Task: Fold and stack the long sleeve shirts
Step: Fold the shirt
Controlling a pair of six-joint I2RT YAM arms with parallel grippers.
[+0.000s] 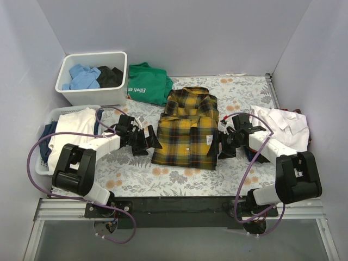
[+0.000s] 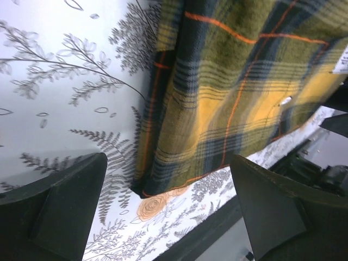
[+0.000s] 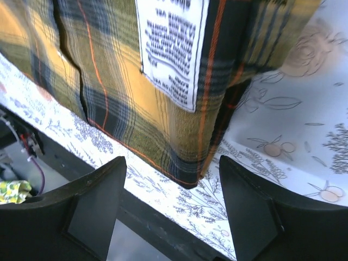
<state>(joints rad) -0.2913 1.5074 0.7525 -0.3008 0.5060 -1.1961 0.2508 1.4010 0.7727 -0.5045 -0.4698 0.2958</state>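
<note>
1. Your plaid shirt lies folded into a rough rectangle in the middle of the desk. Its collar points to the far edge and its hem to the near edge.
2. Your left gripper sits low over the floral cloth, just beside the shirt's left side. In the left wrist view its fingers are spread wide with nothing between them, and the shirt's near corner lies ahead of the gap.
3. Your right gripper sits just beside the shirt's right side. Its fingers are also spread wide and hold nothing. The shirt's corner, with a white care label, lies just ahead of them.
4. Your white shirt lies crumpled by the right edge, apart from the plaid one.
5. The green T-shirt lies near the far edge, just beside the plaid collar.
6. The white bin in the far left corner holds blue and black clothes.
7. The basket at the left edge holds white cloth.
</note>
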